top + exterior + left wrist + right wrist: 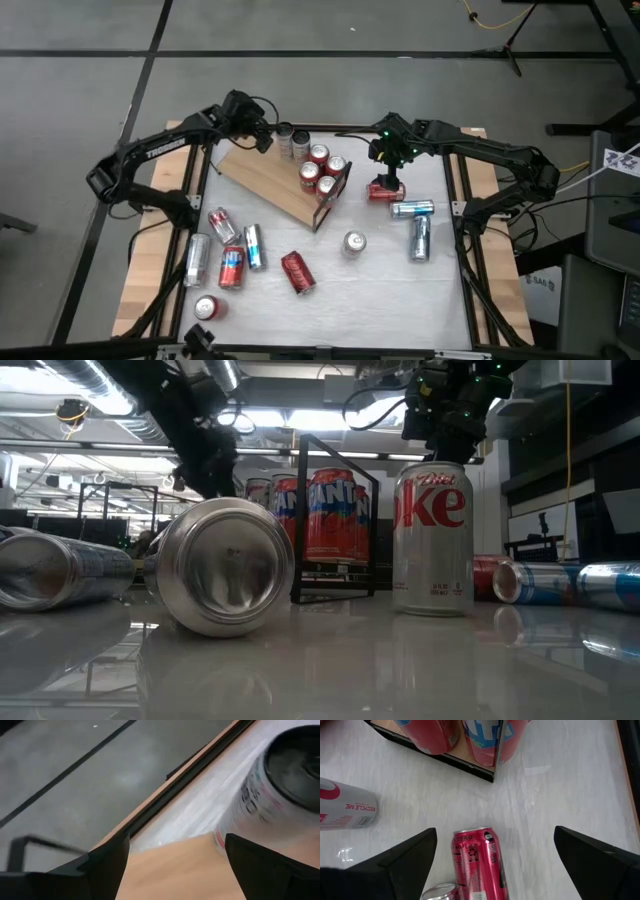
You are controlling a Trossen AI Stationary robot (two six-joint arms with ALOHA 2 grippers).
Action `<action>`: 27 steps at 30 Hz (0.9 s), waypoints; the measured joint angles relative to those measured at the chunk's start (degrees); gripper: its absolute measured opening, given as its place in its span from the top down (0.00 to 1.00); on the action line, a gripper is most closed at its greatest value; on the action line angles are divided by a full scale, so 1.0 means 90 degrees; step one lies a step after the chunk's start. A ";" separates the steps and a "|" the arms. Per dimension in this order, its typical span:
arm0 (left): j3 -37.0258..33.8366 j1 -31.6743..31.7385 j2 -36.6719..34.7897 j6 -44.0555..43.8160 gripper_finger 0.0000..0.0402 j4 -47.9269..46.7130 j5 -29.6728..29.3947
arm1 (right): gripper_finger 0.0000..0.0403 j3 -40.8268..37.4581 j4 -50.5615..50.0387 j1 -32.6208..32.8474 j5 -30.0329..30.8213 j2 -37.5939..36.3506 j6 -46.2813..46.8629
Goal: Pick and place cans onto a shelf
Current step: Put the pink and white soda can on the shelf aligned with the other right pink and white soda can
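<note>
Above the table, high view: left gripper (262, 138) at shelf (270, 180) far end by silver cans (292, 141); right gripper (388, 172) over lying red can (384, 192) | low: Diet Coke can (433, 540) upright | left wrist: fingers (112, 865) wide, empty | right wrist: fingers (405, 862) wide, red can (479, 864) between them.

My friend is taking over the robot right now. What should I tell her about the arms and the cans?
Left gripper: open, holding nothing, over the far end of the shelf beside two silver cans.
Right gripper: jaws open, above a red can lying on the table, not gripping it.
Done: four red cans stand on the shelf by its black frame.
Left: the lying red can, plus about nine more cans across the table, mostly lying down.
</note>
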 joint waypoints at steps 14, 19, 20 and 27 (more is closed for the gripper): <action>0.0000 -0.1004 -0.1689 -0.2854 0.20 -0.2710 0.0501 | 0.03 0.0000 0.0005 0.0001 0.0000 0.0000 0.0000; 0.0000 -0.1829 -0.1904 -0.3838 0.20 -0.2858 0.0977 | 0.03 0.0000 0.0005 0.0002 0.0000 0.0000 0.0000; 0.0000 -0.1977 -0.1907 -0.4051 0.20 -0.2860 0.1049 | 0.03 0.0000 0.0005 0.0002 0.0000 0.0000 0.0000; 0.0000 -0.3189 -0.1895 -0.6049 0.20 -0.3275 0.1752 | 0.03 0.0000 0.0002 0.0002 0.0000 0.0000 0.0000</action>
